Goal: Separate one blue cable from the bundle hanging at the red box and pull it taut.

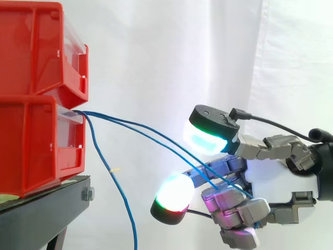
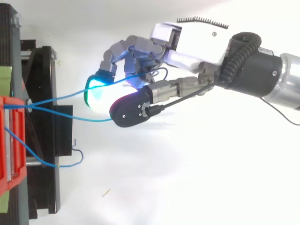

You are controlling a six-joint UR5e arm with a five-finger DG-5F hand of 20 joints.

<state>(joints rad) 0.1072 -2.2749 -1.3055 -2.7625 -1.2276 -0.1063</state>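
Robot hand point(image 1: 276, 177) holding two blue cable strands point(image 1: 109, 118) in curled fingers | risk: both tightening together, neither separating at red box point(image 1: 36, 146)

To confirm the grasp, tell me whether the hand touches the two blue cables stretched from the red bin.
Touching. In the side view both blue cables run into the hand's curled fingers.

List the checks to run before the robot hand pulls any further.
1. Robot hand shut on cable: ok, fingers curl round it.
2. Only one cable held: not ok, two cables run from the box into the curled fingers.
3. Third cable hangs free: ok.
4. Held cables taut: not ok, both curve slightly.
5. Box seated on stand: ok.
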